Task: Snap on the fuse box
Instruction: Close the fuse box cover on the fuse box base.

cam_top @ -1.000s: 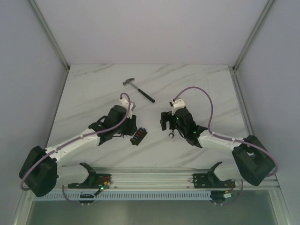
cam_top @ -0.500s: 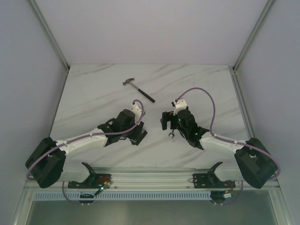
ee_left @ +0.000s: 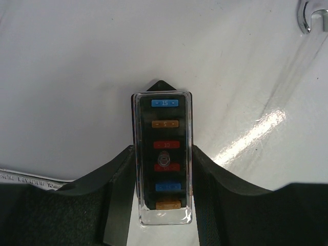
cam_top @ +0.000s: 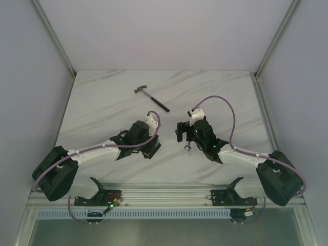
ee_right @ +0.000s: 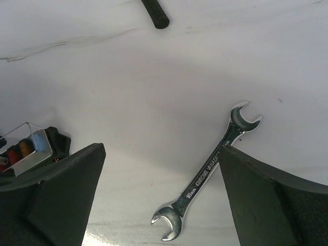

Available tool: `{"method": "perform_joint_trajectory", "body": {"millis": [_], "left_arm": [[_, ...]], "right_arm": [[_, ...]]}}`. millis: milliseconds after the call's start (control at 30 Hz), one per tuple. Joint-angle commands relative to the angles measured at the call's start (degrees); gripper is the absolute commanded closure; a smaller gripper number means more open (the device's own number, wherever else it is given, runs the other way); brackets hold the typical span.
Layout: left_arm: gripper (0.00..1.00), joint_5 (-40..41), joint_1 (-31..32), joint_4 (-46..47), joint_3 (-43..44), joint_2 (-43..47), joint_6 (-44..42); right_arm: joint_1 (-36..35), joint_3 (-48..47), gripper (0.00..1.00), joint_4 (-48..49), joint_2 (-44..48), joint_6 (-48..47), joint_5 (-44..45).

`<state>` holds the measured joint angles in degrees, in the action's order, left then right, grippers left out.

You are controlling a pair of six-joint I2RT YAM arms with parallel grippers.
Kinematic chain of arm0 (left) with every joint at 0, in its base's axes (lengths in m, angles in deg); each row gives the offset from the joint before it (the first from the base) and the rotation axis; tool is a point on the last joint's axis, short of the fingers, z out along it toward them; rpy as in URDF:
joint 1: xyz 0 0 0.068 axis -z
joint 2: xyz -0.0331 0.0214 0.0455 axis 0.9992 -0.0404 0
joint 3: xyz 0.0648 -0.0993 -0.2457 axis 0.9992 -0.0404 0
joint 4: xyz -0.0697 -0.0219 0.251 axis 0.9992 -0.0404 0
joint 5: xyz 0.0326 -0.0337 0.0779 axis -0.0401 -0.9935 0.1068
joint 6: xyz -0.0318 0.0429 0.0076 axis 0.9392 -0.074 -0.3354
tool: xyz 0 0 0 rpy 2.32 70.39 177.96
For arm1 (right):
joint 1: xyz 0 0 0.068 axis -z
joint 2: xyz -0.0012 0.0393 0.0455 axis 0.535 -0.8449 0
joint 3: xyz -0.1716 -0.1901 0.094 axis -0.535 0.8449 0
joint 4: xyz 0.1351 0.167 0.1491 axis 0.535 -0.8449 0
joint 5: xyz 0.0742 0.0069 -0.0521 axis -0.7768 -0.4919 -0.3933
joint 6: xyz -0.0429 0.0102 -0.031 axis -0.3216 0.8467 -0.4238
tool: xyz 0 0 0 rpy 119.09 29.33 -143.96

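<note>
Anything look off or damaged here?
Nothing stands out. The fuse box sits straight between the left gripper fingers, its clear cover square on it. The wrench lies loose under the open right gripper; the hammer lies farther back.

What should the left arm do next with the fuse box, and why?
Probably squeeze the left gripper gently onto the fuse box: its fingers flank both long sides, the clear cover sits on top, and whether they grip firmly isn't visible.
</note>
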<state>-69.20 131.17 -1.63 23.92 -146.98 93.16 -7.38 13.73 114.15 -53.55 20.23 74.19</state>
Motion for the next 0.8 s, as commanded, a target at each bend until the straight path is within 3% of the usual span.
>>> {"method": "perform_joint_trajectory", "body": {"millis": [0, 333, 633, 767], "left_arm": [[0.6, -0.46, 0.11, 1.65, -0.34, -1.11, -1.56], [0.57, -0.74, 0.49, 1.7, -0.72, -3.39, -0.86], [0.44, 2.83, 0.91, 1.68, -3.14, 1.76, 0.35], [0.32, 3.41, 0.97, 1.64, -3.7, 4.2, 1.59]], "right_arm": [[0.18, 0.29, 0.0, 2.32, -0.53, -0.52, 1.08], [0.18, 0.08, 0.0, 2.16, -0.83, -0.58, 1.04], [0.24, -0.01, 0.0, 2.15, -1.11, -0.58, 0.58], [0.17, -0.01, 0.0, 2.14, -1.1, -0.58, 0.58]]}}
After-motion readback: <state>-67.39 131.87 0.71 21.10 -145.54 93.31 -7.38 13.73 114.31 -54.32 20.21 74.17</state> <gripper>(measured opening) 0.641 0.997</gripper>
